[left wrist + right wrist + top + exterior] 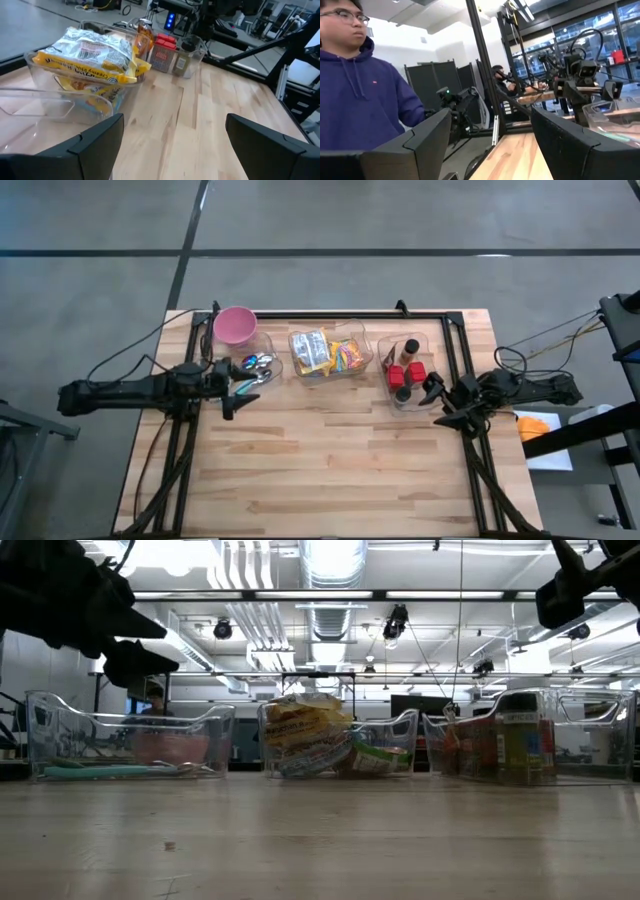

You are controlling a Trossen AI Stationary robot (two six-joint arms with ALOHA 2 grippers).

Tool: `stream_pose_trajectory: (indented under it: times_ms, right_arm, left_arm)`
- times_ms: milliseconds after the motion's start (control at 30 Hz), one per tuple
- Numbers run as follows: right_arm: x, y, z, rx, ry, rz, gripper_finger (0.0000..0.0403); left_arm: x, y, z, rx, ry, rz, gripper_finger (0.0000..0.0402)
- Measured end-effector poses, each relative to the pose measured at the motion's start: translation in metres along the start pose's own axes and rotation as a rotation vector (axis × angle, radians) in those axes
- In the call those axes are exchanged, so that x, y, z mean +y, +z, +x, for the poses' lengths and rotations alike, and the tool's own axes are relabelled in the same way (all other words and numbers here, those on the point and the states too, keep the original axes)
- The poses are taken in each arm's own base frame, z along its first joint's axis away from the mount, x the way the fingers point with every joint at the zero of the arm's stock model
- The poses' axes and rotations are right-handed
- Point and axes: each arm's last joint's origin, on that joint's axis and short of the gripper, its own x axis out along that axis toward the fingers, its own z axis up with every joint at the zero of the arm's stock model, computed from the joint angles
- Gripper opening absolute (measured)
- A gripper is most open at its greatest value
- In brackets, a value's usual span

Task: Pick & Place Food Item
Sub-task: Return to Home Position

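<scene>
Three clear bins stand in a row on the far half of the wooden table. The middle bin (332, 355) holds yellow and silver food packets (92, 55). The right bin (408, 372) holds red-capped jars (164, 52), and the left bin (258, 367) holds utensils. My left gripper (240, 395) hovers open at the table's left side, just near of the utensil bin, pointing toward the middle bin. My right gripper (436, 400) hovers open at the right side, beside the jar bin. Nothing lies between either pair of fingers (95, 145) (420, 145).
A pink bowl (235, 326) sits in the far part of the utensil bin. A black frame (455, 350) runs along the table's edges. The near half of the table (330, 470) is bare wood. A person in a purple hoodie (360, 90) is at the near side of the table.
</scene>
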Motion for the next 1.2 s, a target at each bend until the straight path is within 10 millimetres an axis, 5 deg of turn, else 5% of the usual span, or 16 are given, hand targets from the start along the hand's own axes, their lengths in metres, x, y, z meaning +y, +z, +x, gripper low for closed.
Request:
stream_pose_trajectory:
  times_ms: [367,867,1200]
  right_arm:
    - [-0.005,-0.013,-0.001,0.128,-0.055,0.052,0.0271]
    - [-0.006,-0.014,0.0,0.141,-0.052,-0.134,0.0271]
    - [-0.009,-0.019,0.002,0.19,-0.076,-0.053,0.0271]
  left_arm:
    - [0.003,-0.01,-0.016,-0.042,-0.015,0.021,0.0358]
    - [-0.002,-0.02,-0.02,-0.061,-0.206,0.046,0.0358]
    - [-0.006,-0.021,-0.02,-0.031,-0.249,-0.026,0.0358]
